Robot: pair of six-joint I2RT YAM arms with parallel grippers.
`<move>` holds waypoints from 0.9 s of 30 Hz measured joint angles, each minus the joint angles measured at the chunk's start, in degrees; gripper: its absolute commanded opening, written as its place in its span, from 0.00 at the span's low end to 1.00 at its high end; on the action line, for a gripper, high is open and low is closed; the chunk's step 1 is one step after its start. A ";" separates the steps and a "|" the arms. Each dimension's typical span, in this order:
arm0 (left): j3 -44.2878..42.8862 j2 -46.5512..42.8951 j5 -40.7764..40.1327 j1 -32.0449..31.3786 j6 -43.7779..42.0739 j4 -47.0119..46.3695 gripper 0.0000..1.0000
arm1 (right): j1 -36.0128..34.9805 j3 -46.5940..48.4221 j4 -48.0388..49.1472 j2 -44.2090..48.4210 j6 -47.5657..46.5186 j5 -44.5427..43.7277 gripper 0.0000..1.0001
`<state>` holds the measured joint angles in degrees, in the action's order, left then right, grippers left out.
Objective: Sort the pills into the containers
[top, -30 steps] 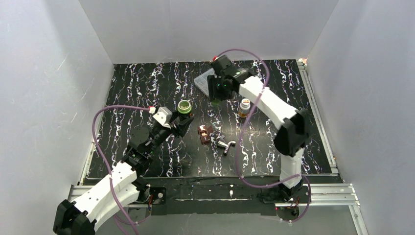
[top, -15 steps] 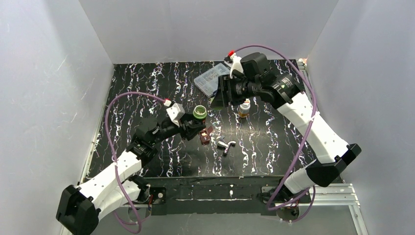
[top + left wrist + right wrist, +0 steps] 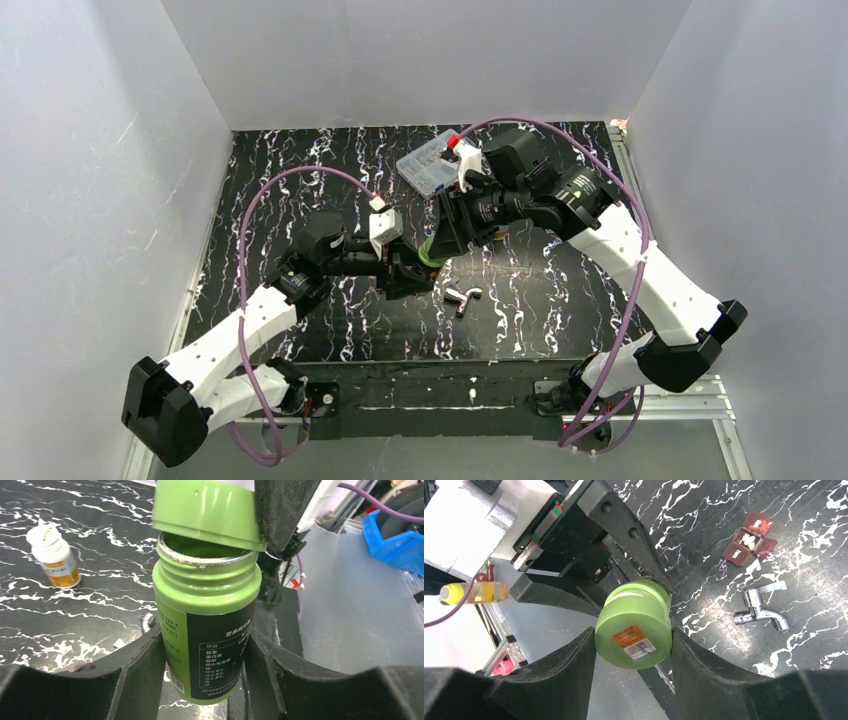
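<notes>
My left gripper (image 3: 205,647) is shut on the green bottle (image 3: 207,625) with a black-and-green label, one of the containers, holding it off the table. My right gripper (image 3: 633,641) is shut on its bright green cap (image 3: 634,630). In the left wrist view the cap (image 3: 205,507) sits tilted just above the open neck. The two grippers meet mid-table (image 3: 428,252). The amber container with a white cap (image 3: 54,557) stands upright on the mat. White pills (image 3: 749,541) lie in a small brown pill box (image 3: 738,554).
A chrome tap-like fitting (image 3: 462,297) lies on the black marbled mat just in front of the grippers. A clear compartment box (image 3: 428,165) sits at the back. White walls close in the mat on three sides.
The left arm has carried the green bottle rightward to mid-table. The right arm has swung forward from the back and now grips the bottle's cap, hiding the amber bottle in the top view.
</notes>
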<state>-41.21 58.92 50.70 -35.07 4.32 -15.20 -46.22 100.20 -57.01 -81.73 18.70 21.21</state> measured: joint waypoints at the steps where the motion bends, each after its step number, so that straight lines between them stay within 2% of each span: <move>1: -0.68 0.09 0.37 -0.50 -0.55 1.38 0.00 | -0.04 0.00 -0.20 0.20 -0.28 0.37 0.26; 8: -3.04 0.11 1.51 -2.64 -4.42 8.59 0.00 | -0.66 0.00 -3.65 0.42 -3.19 3.17 0.26; 27: -5.18 1.66 7.50 -5.11 -5.86 17.35 0.00 | -6.32 -0.72 -7.43 0.31 -8.63 2.49 0.27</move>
<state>-46.39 60.58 58.19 -40.18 -1.54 2.15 -52.53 99.48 -64.45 -81.43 10.07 23.70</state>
